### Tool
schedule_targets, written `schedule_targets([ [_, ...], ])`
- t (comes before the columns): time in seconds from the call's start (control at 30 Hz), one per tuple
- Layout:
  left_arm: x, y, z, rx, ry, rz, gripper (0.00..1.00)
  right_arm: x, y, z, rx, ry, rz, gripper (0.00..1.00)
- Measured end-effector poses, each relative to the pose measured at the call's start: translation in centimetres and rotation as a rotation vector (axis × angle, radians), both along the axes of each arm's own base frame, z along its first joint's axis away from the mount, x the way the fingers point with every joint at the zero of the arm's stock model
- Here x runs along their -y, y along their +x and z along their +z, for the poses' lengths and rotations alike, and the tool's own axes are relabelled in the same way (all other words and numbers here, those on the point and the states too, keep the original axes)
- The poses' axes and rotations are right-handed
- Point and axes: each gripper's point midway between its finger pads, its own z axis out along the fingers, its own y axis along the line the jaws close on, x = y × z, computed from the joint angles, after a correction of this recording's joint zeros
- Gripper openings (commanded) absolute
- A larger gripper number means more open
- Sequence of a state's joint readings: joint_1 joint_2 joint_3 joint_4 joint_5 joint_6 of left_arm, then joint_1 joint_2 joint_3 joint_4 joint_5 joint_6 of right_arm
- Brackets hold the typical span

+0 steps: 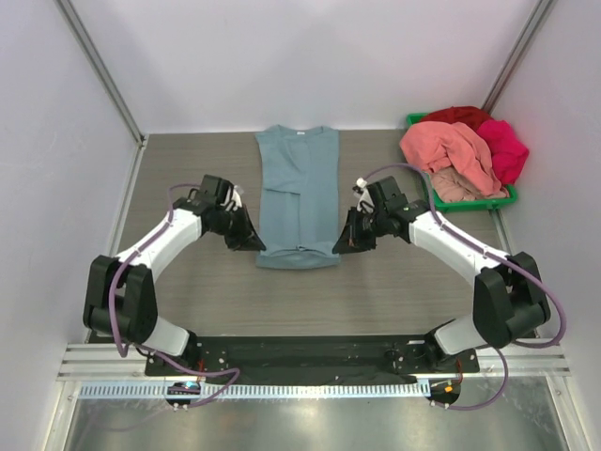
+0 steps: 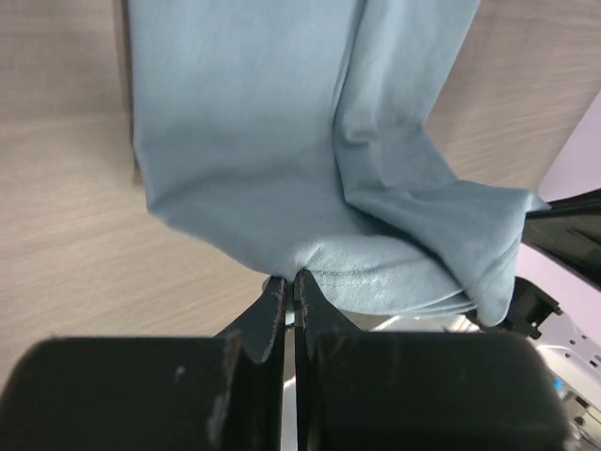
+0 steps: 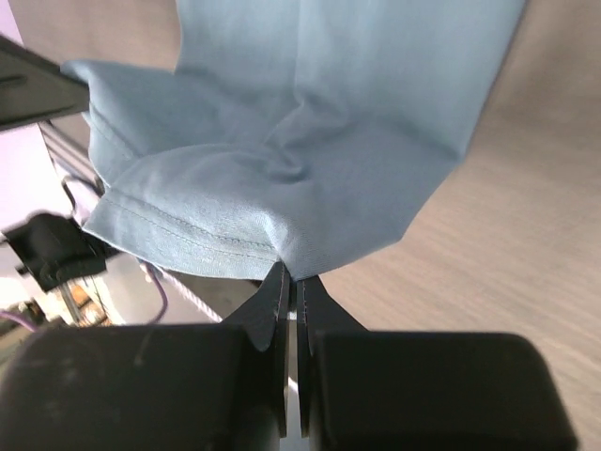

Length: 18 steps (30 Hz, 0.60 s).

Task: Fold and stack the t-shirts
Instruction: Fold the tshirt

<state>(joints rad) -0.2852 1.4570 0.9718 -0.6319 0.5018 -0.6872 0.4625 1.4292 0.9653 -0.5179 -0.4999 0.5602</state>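
The left gripper (image 2: 289, 282) is pinching the near-left corner of the blue tee's (image 1: 299, 193) hem, its jaws closed flat on the cloth with no gap showing. The tee is lying in the middle of the worktop (image 1: 188, 169), narrowed into a long strip. Its long axis is running near to far, with the collar and white label (image 1: 300, 133) pointing to the far side and the hem pointing toward the arm bases. The right gripper (image 3: 289, 277) is pinching the near-right corner the same way, shut tight on the hem. Between the two grips the hem is bunching and lifting slightly.

To fold well, I judge both grippers should be rising together with the hem taut and level. They should then be carrying it straight along the axis to the collar, so the side edges are lining up. At far right, the other tees (image 1: 455, 155) are lying heaped in the bin (image 1: 512, 195).
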Motion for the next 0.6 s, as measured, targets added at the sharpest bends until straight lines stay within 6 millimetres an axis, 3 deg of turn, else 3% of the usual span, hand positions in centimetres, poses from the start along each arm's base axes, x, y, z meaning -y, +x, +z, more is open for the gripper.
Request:
schedule_targets([
  [0.27, 0.8, 5.5, 1.3, 0.087, 0.02, -0.017, 0.0, 1.2, 6.0, 0.3, 0.037, 0.019, -0.102, 0.01],
  [0.6, -0.5, 9.7, -0.4, 0.1, 0.076, 0.004, 0.0, -0.1, 11.8, -0.1, 0.078, 0.041, -0.118, 0.02],
])
